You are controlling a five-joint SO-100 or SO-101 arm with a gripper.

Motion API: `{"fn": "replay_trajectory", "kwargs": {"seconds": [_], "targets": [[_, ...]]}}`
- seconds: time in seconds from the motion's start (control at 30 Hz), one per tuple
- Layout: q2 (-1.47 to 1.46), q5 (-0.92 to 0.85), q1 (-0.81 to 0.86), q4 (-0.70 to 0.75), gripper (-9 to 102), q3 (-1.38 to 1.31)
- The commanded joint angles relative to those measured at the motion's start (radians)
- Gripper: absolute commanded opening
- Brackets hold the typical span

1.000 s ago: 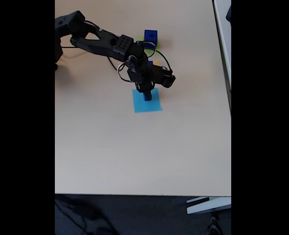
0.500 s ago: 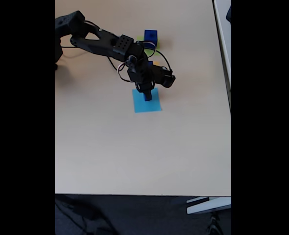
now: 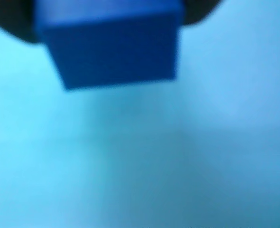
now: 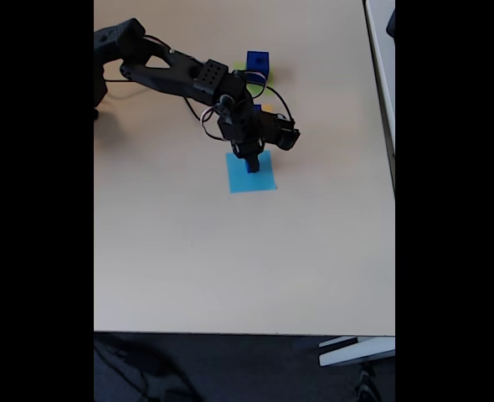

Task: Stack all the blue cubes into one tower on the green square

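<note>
Beige table w/ flat light-blue square near centre, bit of orange square farther back, dark floor at near edge.

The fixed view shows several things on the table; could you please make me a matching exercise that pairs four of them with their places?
Things:
1. large blue cube
2. small blue cube
3. claw
4. orange square

Places:
A. on the light-blue square, beneath the claw
B. on the green square, at the far side of the table
C. mostly hidden behind the arm, between the green and light-blue squares
D. reaching down over the light-blue square

Pairs: 1-B, 2-A, 3-D, 4-C
</note>
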Motion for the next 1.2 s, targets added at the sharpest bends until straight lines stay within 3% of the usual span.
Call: {"fn": "replay_trajectory", "kwargs": {"seconds": [0.0, 0.57, 0.93, 1.17], "targets": [[0.011, 0.003, -0.003, -0.014, 11, -0.046], [0.032, -0.008, -0.032, -0.032, 24, -0.080], [0.242, 0.025, -0.210, -0.175, 31, -0.153], [0.373, 0.066, -0.328, -0.222, 28, -0.199]]}}
